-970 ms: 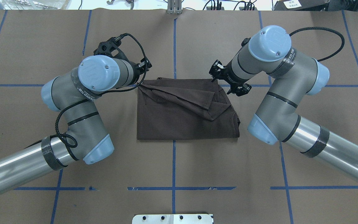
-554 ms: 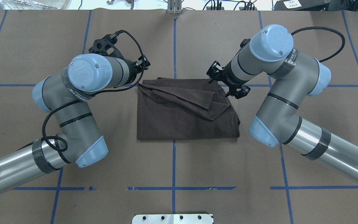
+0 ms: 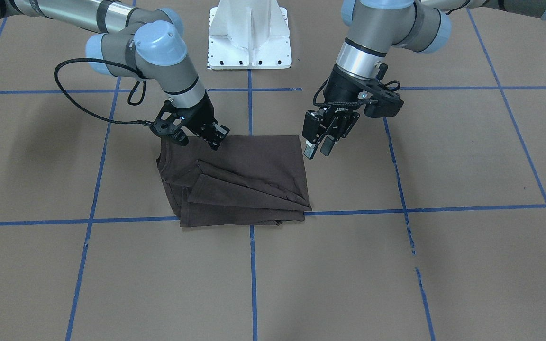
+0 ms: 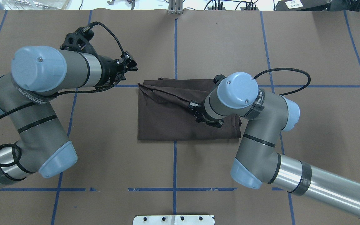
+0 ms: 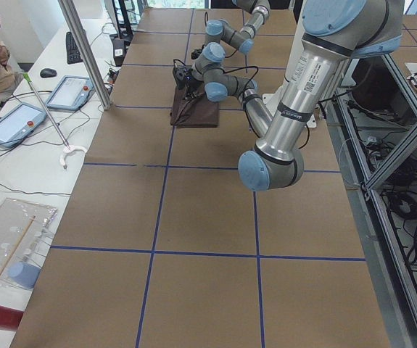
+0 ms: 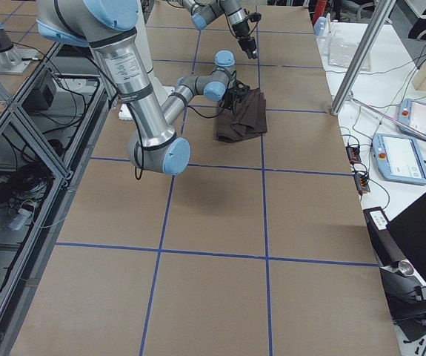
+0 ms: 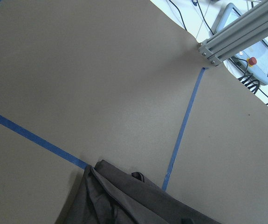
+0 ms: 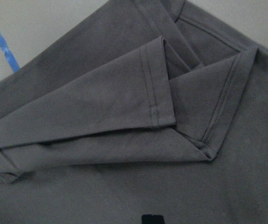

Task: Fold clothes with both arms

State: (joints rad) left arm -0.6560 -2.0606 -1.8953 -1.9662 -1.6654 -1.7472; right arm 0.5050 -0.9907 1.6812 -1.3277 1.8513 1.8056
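While the dark brown T-shirt [image 4: 164, 125] lay folded into a rough rectangle on the brown table [image 4: 230, 40], right where the blue tape lines [image 4: 174, 162] crossed, the right gripper [image 3: 215, 138] hung close over the cloth. Its fingers were almost together. Its wrist view was filled with stacked, hemmed folds [image 8: 154, 84], layer on layer. Over on the shirt's other side, the left gripper [image 3: 317, 148] hovered off the fabric, raised above the table, fingers spread with nothing between them.
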